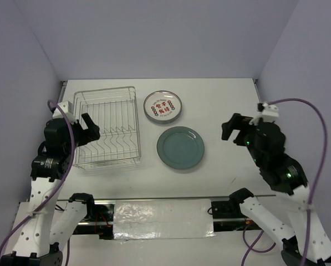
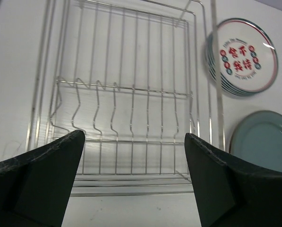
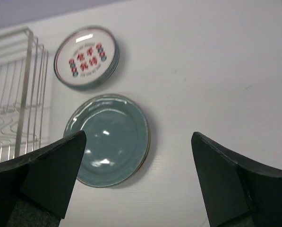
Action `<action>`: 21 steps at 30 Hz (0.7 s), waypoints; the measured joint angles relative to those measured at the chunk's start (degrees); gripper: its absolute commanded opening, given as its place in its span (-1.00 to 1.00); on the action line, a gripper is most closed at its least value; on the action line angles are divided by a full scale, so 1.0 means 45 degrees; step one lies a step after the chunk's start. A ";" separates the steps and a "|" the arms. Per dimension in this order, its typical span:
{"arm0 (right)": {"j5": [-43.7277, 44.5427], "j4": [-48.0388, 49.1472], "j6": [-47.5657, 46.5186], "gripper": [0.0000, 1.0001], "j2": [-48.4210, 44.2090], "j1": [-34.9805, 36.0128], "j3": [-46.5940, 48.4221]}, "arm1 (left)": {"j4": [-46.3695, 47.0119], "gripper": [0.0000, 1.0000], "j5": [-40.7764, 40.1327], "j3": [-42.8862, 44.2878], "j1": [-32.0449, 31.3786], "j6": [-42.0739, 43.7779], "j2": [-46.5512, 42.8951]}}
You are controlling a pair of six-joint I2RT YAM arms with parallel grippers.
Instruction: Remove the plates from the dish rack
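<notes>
**Left tool** (image 2: pixel 133 189): jaws spread wide with nothing between them. It is held above the worktop (image 1: pixel 226 94) and touches neither rack nor plate.

**Dish rack** (image 2: pixel 126 94): silver wire basket with a row of upright divider prongs. It stands on the worktop directly ahead of and below the left tool, well below the fingertips. Seen from the right tool, it lies far off to the left.

**Right tool** (image 3: pixel 138 189): jaws wide apart, gripping nothing, raised off the worktop.

**Teal plate** (image 3: pixel 107 139): plain dark teal, lying flat on the worktop outside the rack. It is ahead and slightly left of the right tool, and ahead-right of the left tool, just beside the rack's right side.

**White plate** (image 2: pixel 242 56): red and green characters, grey rim, flat and face up.
- It lies beyond the teal plate from either tool, near it but apart, beside the rack's far right corner.
- Layered rims in the left wrist view suggest it tops a stack of like plates, though the count cannot be told.
</notes>
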 measured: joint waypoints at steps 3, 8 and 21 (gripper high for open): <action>0.1253 -0.1190 -0.0223 1.00 -0.1059 0.0010 0.1588 | -0.0068 0.99 -0.1263 0.0185 0.0010 0.0083 0.0117; 0.2968 -0.3177 -0.0500 1.00 -0.1617 0.0024 0.2827 | -0.0748 0.99 -0.2851 0.0194 0.0010 0.0369 -0.0753; 0.3279 -0.4430 -0.0748 1.00 -0.3390 0.0034 0.2370 | -0.2312 0.99 -0.3521 0.1175 0.0010 0.0928 -0.2361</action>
